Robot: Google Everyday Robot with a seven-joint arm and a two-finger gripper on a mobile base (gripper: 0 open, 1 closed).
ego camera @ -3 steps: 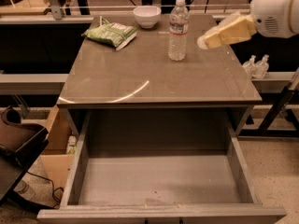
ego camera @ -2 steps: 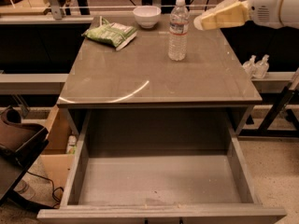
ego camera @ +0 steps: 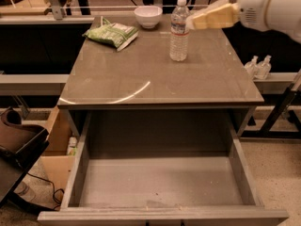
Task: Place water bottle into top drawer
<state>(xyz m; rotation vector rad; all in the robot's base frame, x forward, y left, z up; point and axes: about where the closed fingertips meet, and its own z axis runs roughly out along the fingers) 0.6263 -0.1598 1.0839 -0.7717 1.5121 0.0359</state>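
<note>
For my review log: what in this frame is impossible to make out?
Camera view: whether the claw, beside the water bottle's upper part, touches it; one angle gives no depth.
Camera view: the arm behind the claw, cut off by the right edge.
Camera view: the top drawer's front face, cut off by the bottom edge.
Camera view: print on the green bag, too small to read.

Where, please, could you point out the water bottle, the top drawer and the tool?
water bottle [ego camera: 179, 40]: camera view, ribbed body.
top drawer [ego camera: 160, 182]: camera view, bare floor.
tool [ego camera: 194, 21]: camera view, tip, beside the bottle's neck.
</note>
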